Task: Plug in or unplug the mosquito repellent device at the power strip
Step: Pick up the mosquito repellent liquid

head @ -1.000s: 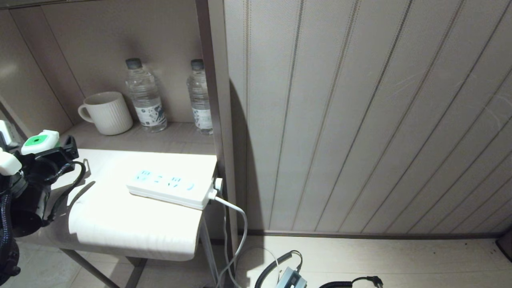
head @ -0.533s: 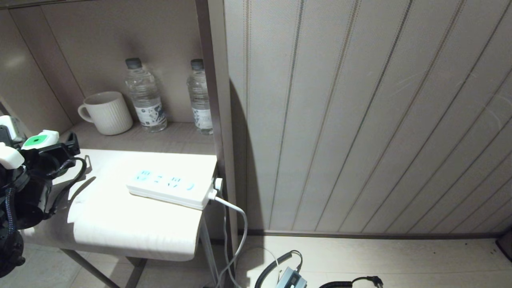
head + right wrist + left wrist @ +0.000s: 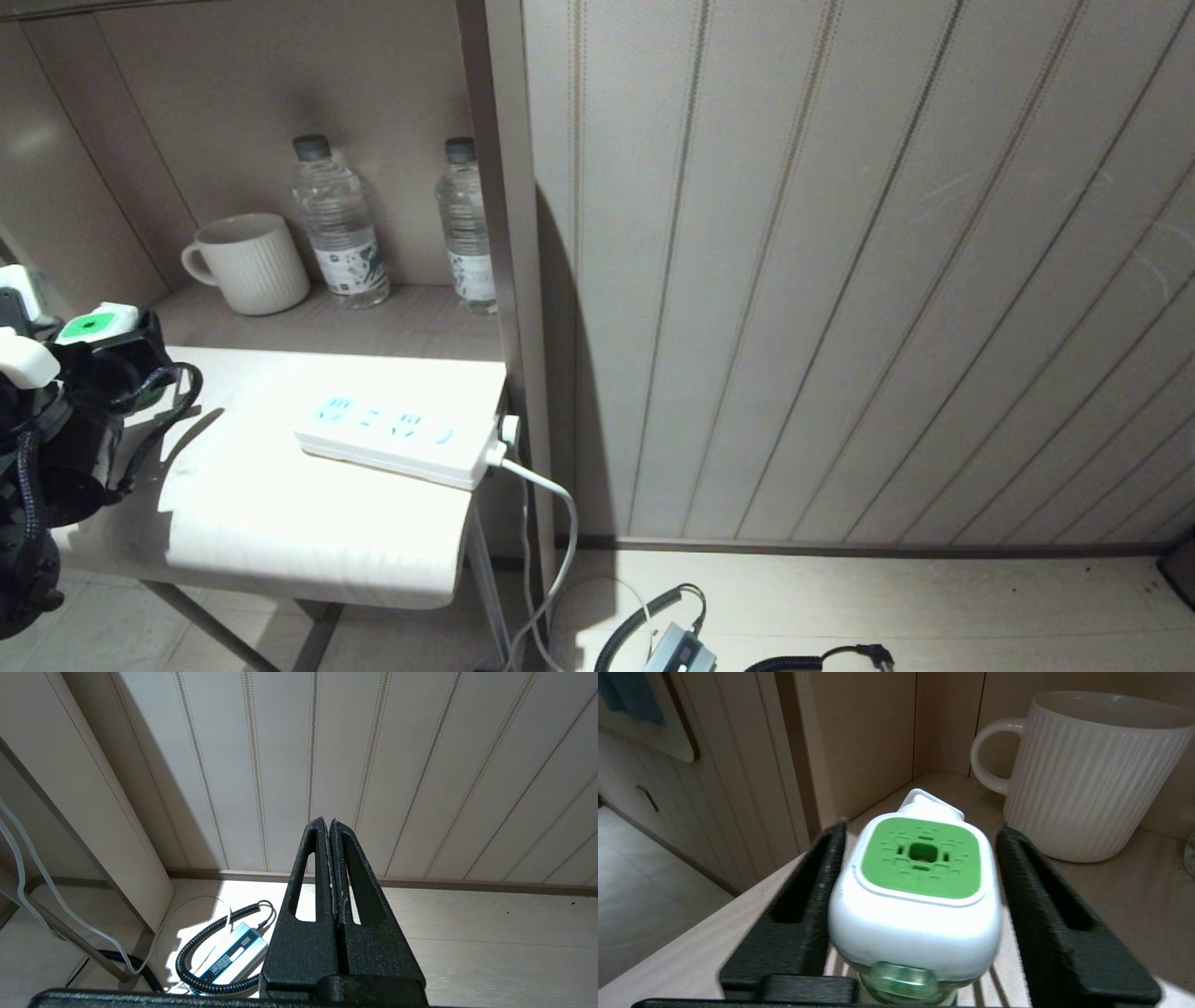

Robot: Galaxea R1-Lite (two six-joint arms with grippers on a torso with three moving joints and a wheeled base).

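The tabletop [image 3: 280,523] carries the power strip [image 3: 397,439] near its right edge, white cord trailing off toward the floor. Well apart from the power strip, at the tabletop's far left edge, the left hand [image 3: 920,905] brackets the mosquito repellent device [image 3: 917,896]: its 2 black fingers [image 3: 1045,914] stand narrowly on either side of the white head, green face up, with slight gaps showing, so a firm grip cannot be told. Beyond the power strip stand a ribbed mug [image 3: 247,263] and 2 water bottles [image 3: 341,224]. The right hand [image 3: 331,828], pressed closed and empty, hangs over the floor.
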